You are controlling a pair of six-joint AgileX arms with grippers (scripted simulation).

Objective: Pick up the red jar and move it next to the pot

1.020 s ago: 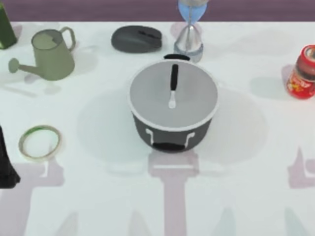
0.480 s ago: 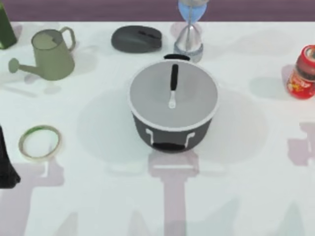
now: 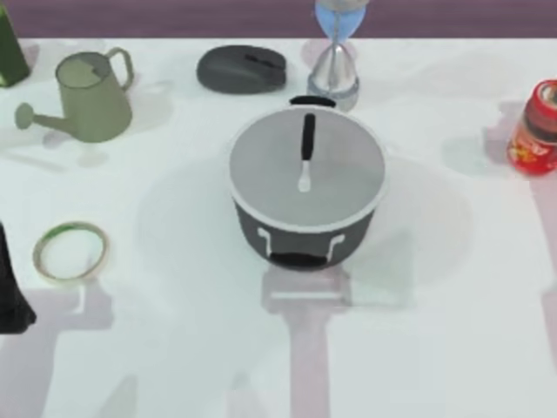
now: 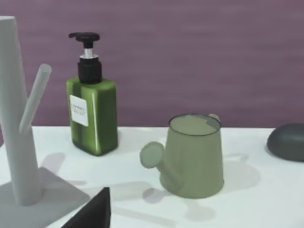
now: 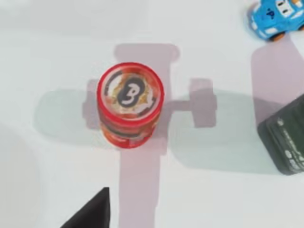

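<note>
Only the right arm's shadow has shifted toward the red jar [image 5: 130,105], seen upright directly below; the right hand's state cannot be told; the pot [image 3: 305,185] lies at nine o'clock.

red jar [image 5: 130,105] lid: a white "3" on a dark round centre
soap bottle [image 4: 92,114] label: white sticker with print too small to read
dark box [image 5: 285,142] side: marks unreadable

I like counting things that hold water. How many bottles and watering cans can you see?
2. The green watering can stands at the table's far left; the green pump bottle stands beside it at the far left corner. More may be hidden outside the views.
</note>
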